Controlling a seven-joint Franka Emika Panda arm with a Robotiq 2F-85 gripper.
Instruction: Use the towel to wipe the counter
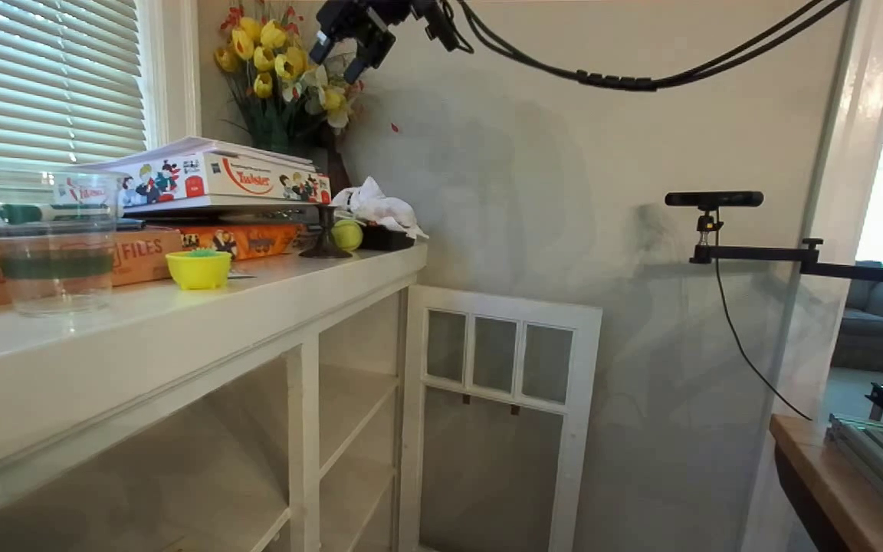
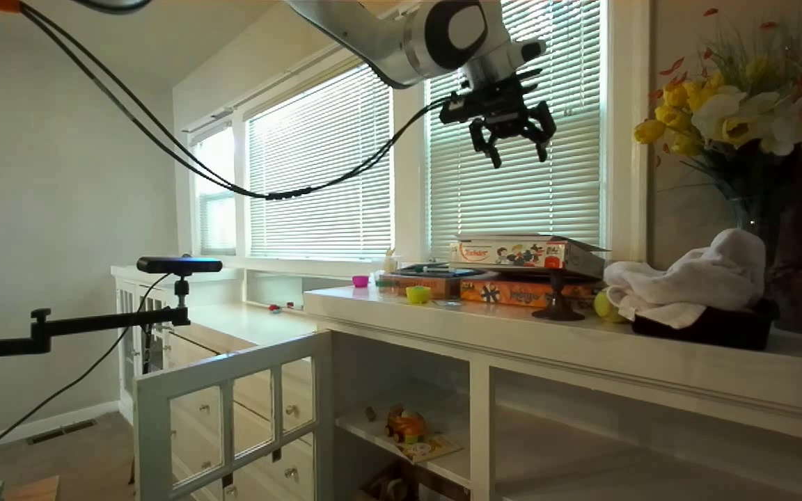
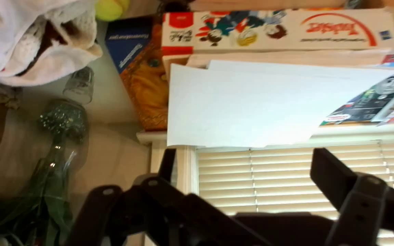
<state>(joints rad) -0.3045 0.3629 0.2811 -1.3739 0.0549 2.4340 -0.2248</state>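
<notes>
The towel, a crumpled white cloth [image 1: 380, 208], lies over a black tray [image 1: 385, 239] at the far end of the white counter [image 1: 142, 307]. The towel [image 2: 693, 275] and counter [image 2: 512, 325] also show in an exterior view. In the wrist view the towel [image 3: 29, 37] fills the upper left corner. My gripper [image 2: 519, 158] is open and empty, high above the counter near the window blinds. It also shows at the top of an exterior view [image 1: 336, 66], in front of the flowers. In the wrist view its fingers [image 3: 243, 157] stand wide apart, with nothing between them.
A Twister box [image 1: 257, 178] lies on other game boxes with papers on top. A tennis ball [image 2: 606, 306] and dark candle holder [image 2: 558, 299] stand beside the towel. A flower vase [image 3: 58, 150] is behind. A yellow bowl [image 1: 198, 271] and clear cup [image 1: 58, 253] stand on the counter.
</notes>
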